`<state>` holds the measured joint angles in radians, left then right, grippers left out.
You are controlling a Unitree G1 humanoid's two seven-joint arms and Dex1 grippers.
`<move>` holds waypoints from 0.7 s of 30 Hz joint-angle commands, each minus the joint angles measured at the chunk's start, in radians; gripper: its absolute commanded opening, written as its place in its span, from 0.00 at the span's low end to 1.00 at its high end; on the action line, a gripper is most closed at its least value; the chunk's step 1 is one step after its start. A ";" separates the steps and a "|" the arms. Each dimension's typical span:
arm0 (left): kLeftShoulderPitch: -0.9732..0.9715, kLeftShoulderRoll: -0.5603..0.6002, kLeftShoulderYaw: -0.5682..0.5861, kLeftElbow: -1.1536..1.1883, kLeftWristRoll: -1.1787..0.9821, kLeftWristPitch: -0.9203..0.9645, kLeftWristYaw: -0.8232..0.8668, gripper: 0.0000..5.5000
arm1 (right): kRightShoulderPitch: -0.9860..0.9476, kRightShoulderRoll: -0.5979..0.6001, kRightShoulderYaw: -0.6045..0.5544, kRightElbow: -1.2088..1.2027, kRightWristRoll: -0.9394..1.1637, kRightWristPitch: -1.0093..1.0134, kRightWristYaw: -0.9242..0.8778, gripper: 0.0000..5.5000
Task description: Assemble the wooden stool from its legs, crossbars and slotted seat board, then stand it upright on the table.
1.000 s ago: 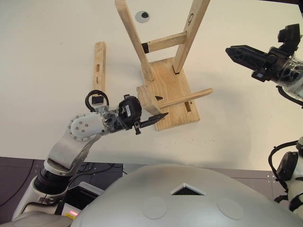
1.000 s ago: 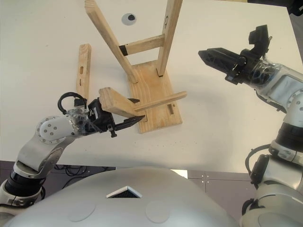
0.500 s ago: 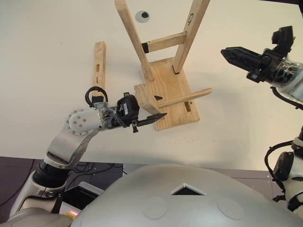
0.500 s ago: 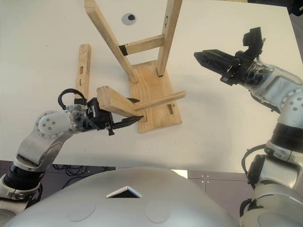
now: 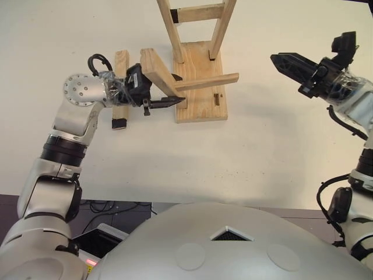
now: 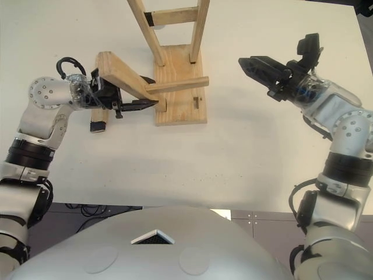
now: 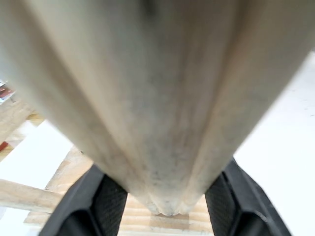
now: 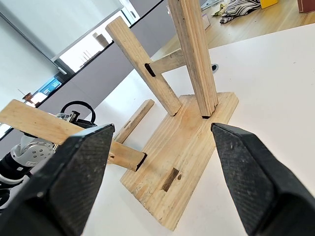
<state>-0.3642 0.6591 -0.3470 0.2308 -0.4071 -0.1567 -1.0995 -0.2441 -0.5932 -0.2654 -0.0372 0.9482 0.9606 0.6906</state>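
The seat board point(image 5: 201, 106) lies flat on the white table point(image 5: 262, 151), and two legs stand upright in its far slots, one on the left point(image 5: 170, 29) and one on the right point(image 5: 221, 29), tied together by a crossbar point(image 5: 201, 13). The left gripper point(image 5: 169, 102) is in at the board's left edge, its jaws pinching a third leg point(image 5: 156, 69). From the left wrist view you see that leg point(image 7: 162, 98) squeezed between the dark fingers point(image 7: 93, 206). The leg is tilted, with its upper end leaning out to the left and its lower end down at the board's near left side. Whether it touches the wood, I cannot tell. A second crossbar point(image 5: 207, 81) juts from that held leg and reaches right across the board, above its surface. On the table just left of the board, a loose slotted leg point(image 5: 119, 115) lies flat, partly behind the left gripper. Over on the right, the right gripper point(image 5: 280, 60) hangs in the air well apart from the board and points toward it. Its fingers point(image 8: 74, 172) are spread wide and carry nothing.
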 commanded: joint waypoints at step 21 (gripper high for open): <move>0.464 -0.177 0.479 -0.277 0.146 0.424 0.682 0.74 | 0.054 0.076 -0.004 0.022 -0.100 -0.123 -0.002 0.66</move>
<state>0.0655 0.5029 0.1085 -0.0172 -0.2692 0.2137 -0.4723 -0.1904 -0.5187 -0.2729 -0.0035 0.8619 0.8325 0.6932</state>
